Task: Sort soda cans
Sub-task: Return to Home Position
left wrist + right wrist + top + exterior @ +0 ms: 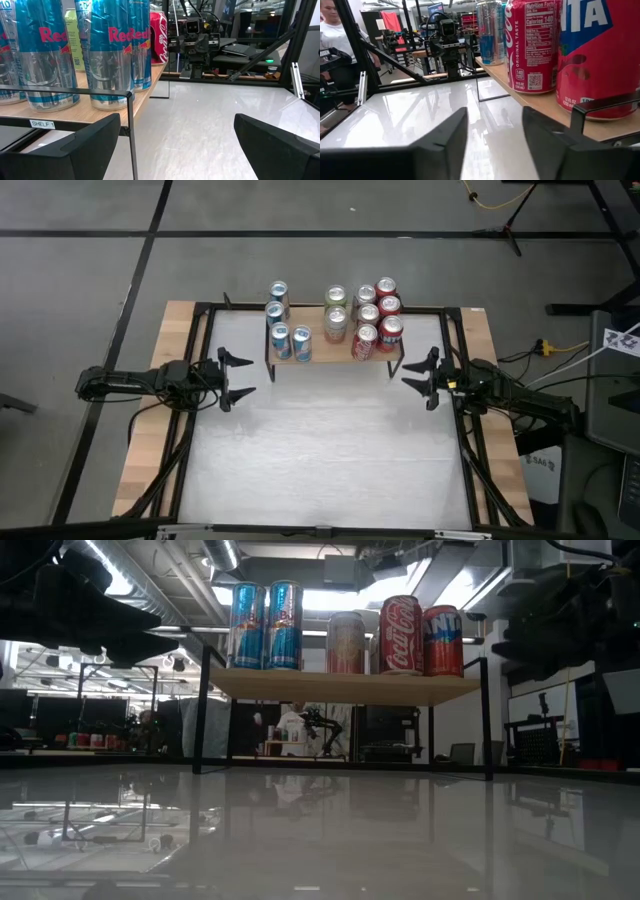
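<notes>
Several soda cans stand upright on a raised wooden shelf point(330, 358) at the table's far side. The blue ones point(285, 330) are at its left, the pale and silver ones point(336, 315) in the middle, and the red ones point(385, 320) at its right. The low view shows the front row point(402, 635) on the shelf board point(340, 687). My left gripper point(245, 377) hovers open at the table's left, level, near the blue cans point(110, 55). My right gripper point(412, 375) hovers at the table's right beside the red cans point(530, 45), its fingers point(445, 140) apart with nothing between them.
The white tabletop point(330, 450) stretches between the two arms and toward the near edge. A black metal frame point(200, 310) runs around the table, and the shelf stands on thin black legs point(197, 710). A person point(332, 35) is in the room beyond the table.
</notes>
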Tool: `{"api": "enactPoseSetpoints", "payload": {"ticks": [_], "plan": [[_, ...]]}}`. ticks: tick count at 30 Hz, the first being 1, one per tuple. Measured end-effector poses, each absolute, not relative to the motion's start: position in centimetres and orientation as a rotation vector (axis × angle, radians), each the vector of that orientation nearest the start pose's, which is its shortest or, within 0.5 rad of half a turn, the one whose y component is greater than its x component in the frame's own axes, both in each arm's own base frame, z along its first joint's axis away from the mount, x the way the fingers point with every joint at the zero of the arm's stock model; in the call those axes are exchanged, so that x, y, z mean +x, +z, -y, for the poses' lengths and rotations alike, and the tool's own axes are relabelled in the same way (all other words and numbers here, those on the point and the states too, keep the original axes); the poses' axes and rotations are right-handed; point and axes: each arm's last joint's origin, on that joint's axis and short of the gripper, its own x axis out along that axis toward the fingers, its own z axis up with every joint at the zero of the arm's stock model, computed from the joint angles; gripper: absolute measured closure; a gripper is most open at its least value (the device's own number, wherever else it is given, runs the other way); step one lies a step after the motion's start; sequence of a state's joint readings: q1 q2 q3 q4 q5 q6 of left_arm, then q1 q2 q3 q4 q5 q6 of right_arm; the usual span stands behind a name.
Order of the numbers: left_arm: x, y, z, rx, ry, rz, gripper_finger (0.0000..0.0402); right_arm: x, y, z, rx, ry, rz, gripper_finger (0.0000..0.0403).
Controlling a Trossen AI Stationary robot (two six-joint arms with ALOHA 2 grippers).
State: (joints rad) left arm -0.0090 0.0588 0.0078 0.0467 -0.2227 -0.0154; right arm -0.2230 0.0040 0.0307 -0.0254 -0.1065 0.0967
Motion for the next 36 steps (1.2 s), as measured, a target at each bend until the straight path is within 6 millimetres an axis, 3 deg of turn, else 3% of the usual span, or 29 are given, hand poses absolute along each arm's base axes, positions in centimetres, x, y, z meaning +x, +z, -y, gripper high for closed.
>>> {"api": "enactPoseSetpoints", "payload": {"ticks": [7,16,36], "plan": [[10.02,16.6,-0.55,-0.015,0.214,-0.003,0.0015,9.42,17.13,1.76,0.096,-0.097,0.007,0.0301],[10.02,16.6,-0.55,-0.015,0.214,-0.003,0.0015,9.72,16.83,1.72,0.073,-0.061,-0.035,0.0393],[10.02,16.6,-0.55,-0.015,0.214,-0.003,0.0015,10.05,16.4,1.81,0.068,-0.067,-0.088,0.04]]}}
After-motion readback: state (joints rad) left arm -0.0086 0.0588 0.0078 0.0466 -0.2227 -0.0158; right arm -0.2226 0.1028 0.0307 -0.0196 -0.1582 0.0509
